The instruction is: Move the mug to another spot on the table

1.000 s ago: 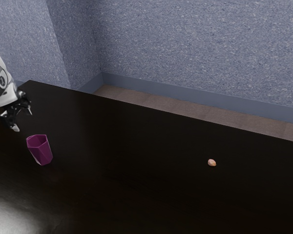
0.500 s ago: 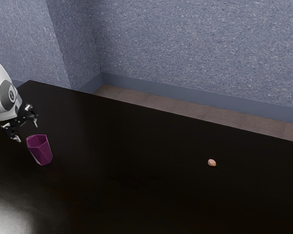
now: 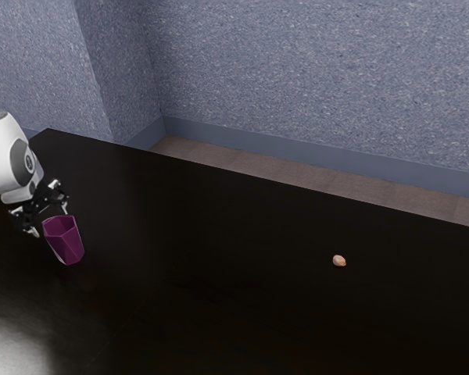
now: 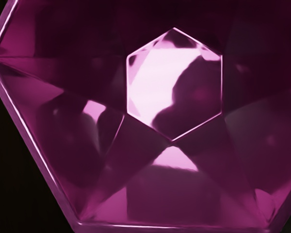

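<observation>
A purple faceted mug [image 3: 65,241] stands upright on the dark table [image 3: 242,258] near the exterior view's left edge. My gripper [image 3: 41,212] hangs open just above and slightly behind the mug's rim, its black fingers spread to either side without touching the mug. The wrist view looks straight down into the mug [image 4: 150,121], showing its six-sided bottom and sloping inner walls right under the hand.
A small tan lump [image 3: 339,260] lies on the table far toward the exterior view's right. The table's far edge runs along a brown floor strip and a blue-grey wall. A bright glare marks the near left corner of the table.
My hand has come down and moved toward the exterior view's right, from behind the mug to just over its rim. The mug has not moved.
</observation>
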`<move>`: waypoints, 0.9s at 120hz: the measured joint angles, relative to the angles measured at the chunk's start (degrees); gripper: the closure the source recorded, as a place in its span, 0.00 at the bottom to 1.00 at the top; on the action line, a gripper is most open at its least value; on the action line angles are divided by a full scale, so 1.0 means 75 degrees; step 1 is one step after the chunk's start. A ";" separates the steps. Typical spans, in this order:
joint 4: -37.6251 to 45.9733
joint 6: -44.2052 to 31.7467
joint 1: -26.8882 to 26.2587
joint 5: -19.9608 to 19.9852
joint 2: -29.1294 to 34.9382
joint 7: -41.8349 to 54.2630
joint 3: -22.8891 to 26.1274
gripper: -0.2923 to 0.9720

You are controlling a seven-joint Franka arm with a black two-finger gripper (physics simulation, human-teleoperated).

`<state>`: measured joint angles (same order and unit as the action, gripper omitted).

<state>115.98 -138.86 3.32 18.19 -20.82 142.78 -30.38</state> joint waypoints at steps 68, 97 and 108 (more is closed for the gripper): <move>0.0011 -0.0011 -0.0045 0.0307 -0.0126 -0.0056 0.0020 0.46; 0.0032 -0.0060 -0.0045 0.0355 -0.0129 -0.0053 0.0021 0.60; 0.0041 -0.0127 -0.0043 0.0389 -0.0125 -0.0037 0.0022 0.63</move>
<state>116.29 -139.81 3.00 21.11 -21.76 142.51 -30.22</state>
